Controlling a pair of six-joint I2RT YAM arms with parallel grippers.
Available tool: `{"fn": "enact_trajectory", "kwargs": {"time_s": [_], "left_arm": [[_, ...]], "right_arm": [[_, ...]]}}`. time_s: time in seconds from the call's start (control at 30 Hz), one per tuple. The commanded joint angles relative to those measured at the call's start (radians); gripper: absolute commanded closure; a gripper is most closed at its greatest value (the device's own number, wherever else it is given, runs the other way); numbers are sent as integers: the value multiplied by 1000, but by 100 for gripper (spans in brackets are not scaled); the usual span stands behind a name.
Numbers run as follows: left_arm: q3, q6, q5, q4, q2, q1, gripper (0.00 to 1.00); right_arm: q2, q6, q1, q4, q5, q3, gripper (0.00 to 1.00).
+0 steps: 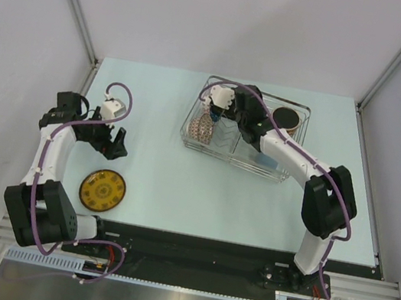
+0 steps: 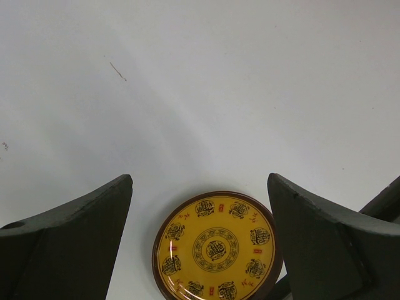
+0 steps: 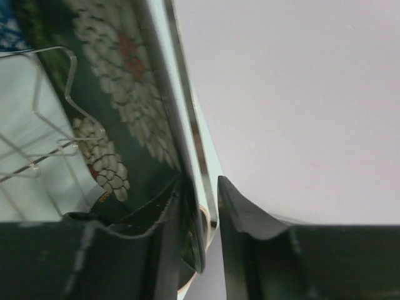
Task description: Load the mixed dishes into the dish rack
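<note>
Pale blue surface (image 1: pixel 179 185) carries the dish rack (image 1: pixel 233 162) at far middle, where my right gripper (image 3: pixel 200 194) pinches the black square floral plate (image 3: pixel 119 112) on edge by its rim. I should seat it squarely between the prongs before releasing. That arm reaches far and leftward, elbow bent. My left gripper (image 1: pixel 114 144) hangs wide just beyond the yellow plate (image 1: pixel 102 189), near left.

Left wrist: yellow plate (image 2: pixel 215 247) is cut off by the bottom edge, its right rim behind a finger. Right wrist: floral plate (image 3: pixel 119 106) is blurred and runs out at top; contact with right gripper (image 3: pixel 199 209) cannot be told; blue piece (image 3: pixel 9 31) in corner unidentifiable. Top: right arm (image 1: pixel 292 158) covers the middle of the rack (image 1: pixel 306 118).
</note>
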Motion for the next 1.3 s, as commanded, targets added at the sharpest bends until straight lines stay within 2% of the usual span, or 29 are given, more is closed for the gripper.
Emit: {"fn": "enact_trajectory", "kwargs": {"time_s": [0.0, 0.03, 0.1, 0.33, 0.37, 0.57, 0.63, 0.67, 0.73, 0.77, 0.8, 0.83, 0.87, 0.9, 0.93, 1.1, 1.27], "left_arm": [[-2, -2, 52, 17, -6, 13, 6], [-3, 0, 51, 19, -8, 14, 6], [-5, 0, 49, 20, -9, 14, 6], [-8, -2, 54, 19, -12, 14, 6], [-8, 0, 54, 19, -14, 16, 6], [3, 10, 55, 0, -23, 25, 6], [17, 35, 54, -16, -26, 39, 5], [23, 49, 54, -42, -26, 46, 5], [44, 99, 52, -75, -24, 71, 5], [52, 122, 48, -111, -24, 83, 5], [56, 168, 32, -128, -24, 109, 5], [61, 188, 23, -151, -23, 124, 5], [63, 231, 14, -165, -23, 156, 5], [64, 256, 6, -179, -23, 173, 5], [67, 280, -7, -210, -21, 192, 5], [43, 412, -69, -248, -21, 299, 6], [6, 548, -150, -293, -20, 391, 6]], "right_arm": [[-22, 48, -12, 124, 89, 12, 64], [-25, 49, -12, 127, 97, 12, 59], [-25, 51, -10, 138, 109, 9, 38], [-63, 49, 20, 196, 172, 10, 16], [-75, 46, 26, 200, 181, 13, 1], [-158, 138, 117, 122, 296, 13, 0], [-196, 248, 155, 86, 342, 15, 0], [-218, 294, 202, 16, 345, 18, 0], [-282, 493, 255, -52, 338, 23, 0], [-307, 567, 275, -166, 312, 30, 0], [-351, 739, 296, -241, 153, 55, 0], [-376, 796, 290, -330, 38, 58, 0], [-396, 863, 290, -337, -70, 49, 0], [-423, 981, 292, -346, -78, 32, 0], [-429, 1029, 295, -374, -84, 27, 0], [-404, 1152, 361, -435, -129, -5, 0], [-272, 1284, 416, -425, -256, -11, 0]]}}
